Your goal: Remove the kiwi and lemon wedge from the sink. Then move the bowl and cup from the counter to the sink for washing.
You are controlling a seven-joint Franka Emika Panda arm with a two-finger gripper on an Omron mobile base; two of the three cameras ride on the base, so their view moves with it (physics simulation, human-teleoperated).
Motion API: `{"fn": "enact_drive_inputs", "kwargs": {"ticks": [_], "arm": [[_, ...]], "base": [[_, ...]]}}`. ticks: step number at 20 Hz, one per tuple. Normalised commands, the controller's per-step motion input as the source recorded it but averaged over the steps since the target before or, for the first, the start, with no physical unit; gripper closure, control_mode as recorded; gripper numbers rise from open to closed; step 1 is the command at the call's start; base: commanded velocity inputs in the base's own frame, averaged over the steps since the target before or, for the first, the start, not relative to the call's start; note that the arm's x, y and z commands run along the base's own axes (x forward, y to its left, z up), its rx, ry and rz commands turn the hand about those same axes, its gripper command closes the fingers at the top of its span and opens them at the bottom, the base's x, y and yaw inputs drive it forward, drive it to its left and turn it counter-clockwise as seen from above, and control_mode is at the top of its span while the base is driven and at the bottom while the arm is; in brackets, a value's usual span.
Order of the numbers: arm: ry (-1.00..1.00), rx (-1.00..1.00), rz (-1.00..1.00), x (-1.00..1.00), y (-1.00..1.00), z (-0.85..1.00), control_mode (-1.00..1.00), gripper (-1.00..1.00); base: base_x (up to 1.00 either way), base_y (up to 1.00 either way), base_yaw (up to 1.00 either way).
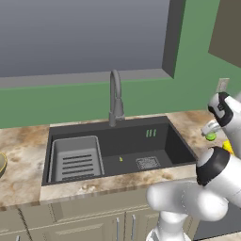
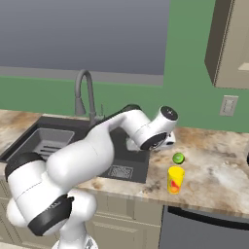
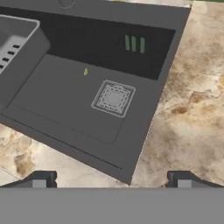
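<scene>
The kiwi [image 2: 178,158] lies on the counter [image 2: 214,160] to the right of the sink [image 1: 162,129], and the yellow cup [image 2: 175,180] stands just in front of it. On the dark basin floor, left of the square drain [image 3: 113,98], lies the lemon wedge [image 3: 85,71], a tiny yellow sliver [image 1: 120,159]. My gripper [image 3: 111,181] hangs open and empty above the sink's front right corner, left of the kiwi [image 1: 211,136]. An edge of the bowl [image 1: 2,162] shows on the counter at the far left. My arm hides part of the cup [image 1: 227,146].
A grey ribbed rack [image 1: 76,160] fills the sink's left part. The gooseneck faucet [image 1: 116,99] rises behind the basin. A wall cabinet [image 2: 231,44] hangs at the upper right, with an outlet [image 2: 228,105] below it. A dark appliance front [image 2: 204,228] sits under the counter on the right.
</scene>
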Motion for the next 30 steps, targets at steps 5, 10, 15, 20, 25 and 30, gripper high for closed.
{"fn": "enact_drive_inputs", "kwargs": {"ticks": [5, 10, 15, 20, 25, 30], "arm": [[0.0, -0.01, -0.17, -0.01, 0.44, 0.17, -1.0, -1.0], [0.0, -0.11, -0.27, -0.01, 0.39, 0.17, -1.0, -1.0], [0.01, -0.06, -0.36, 0.0, 0.38, 0.05, -1.0, -1.0], [0.02, 0.0, -0.22, 0.0, 0.38, 0.0, -1.0, -1.0], [0.0, 0.0, -0.03, 0.0, 0.27, 0.0, -1.0, -1.0], [0.02, 0.0, 0.0, 0.06, 0.27, 0.0, -1.0, -1.0]], "base": [[0.0, 0.0, 0.0], [0.0, 0.0, 0.0], [0.0, 0.0, 0.0], [0.0, 0.0, 0.0], [0.0, 0.0, 0.0], [0.0, 0.0, 0.0]]}}
